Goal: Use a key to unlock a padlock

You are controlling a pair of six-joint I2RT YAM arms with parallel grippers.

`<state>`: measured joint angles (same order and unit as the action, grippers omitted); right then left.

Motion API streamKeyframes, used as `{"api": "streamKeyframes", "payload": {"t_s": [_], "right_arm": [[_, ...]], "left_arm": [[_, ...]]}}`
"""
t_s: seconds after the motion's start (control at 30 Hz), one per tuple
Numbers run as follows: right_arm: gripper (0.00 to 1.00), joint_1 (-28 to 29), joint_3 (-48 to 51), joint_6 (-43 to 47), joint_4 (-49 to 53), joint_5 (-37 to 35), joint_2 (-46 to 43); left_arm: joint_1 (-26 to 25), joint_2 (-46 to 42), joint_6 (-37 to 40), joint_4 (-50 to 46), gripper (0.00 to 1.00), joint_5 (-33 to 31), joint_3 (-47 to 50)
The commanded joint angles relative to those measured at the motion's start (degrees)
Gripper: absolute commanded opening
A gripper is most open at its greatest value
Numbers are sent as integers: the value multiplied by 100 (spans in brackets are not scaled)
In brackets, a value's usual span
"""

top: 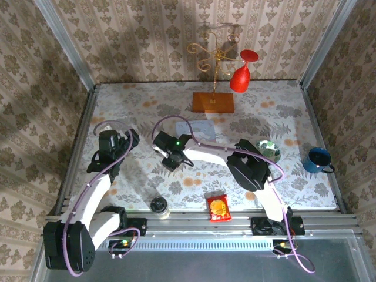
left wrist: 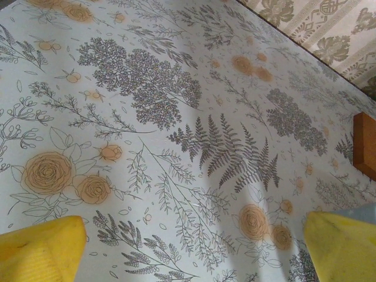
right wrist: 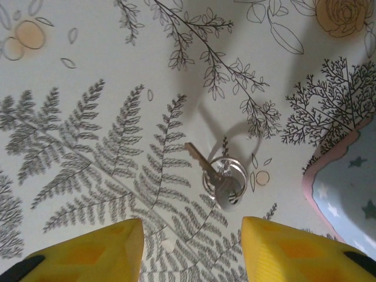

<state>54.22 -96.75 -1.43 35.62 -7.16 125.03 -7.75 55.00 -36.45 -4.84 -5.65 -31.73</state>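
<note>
Half open and empty, the right gripper (right wrist: 191,247) hovers above the key (right wrist: 214,176), which lies flat near the middle of the table (right wrist: 88,59) beside the tin (right wrist: 346,194); a closing pinch may skid it away on its ring (right wrist: 239,166).

White arm links (top: 208,155), black joints (top: 249,170), purple cables (top: 174,118), yellow claw fingers (right wrist: 88,252)

I can read no lettering from here; print on the red snack packet (top: 218,208), bottom centre of the top view, is too blurred.
</note>
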Motion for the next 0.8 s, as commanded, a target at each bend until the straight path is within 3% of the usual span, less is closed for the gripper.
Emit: {"api": "streamKeyframes", "payload": {"t_s": [0.0,0.27,0.43,0.77], "right_arm": [[51,-128,-288,179,292,83,190],[51,-253,-475,283,262,330,459],[45,-246,-478,332,262,604,503],[5,-192,-128,411,111,591,230]], "left_arm": [[50,26,-16,-65,97,97,26],[72,142,-72,49,97,151,26],[72,203,-132,93,97,191,34],[76,161,-152,114,97,278,27]]}}
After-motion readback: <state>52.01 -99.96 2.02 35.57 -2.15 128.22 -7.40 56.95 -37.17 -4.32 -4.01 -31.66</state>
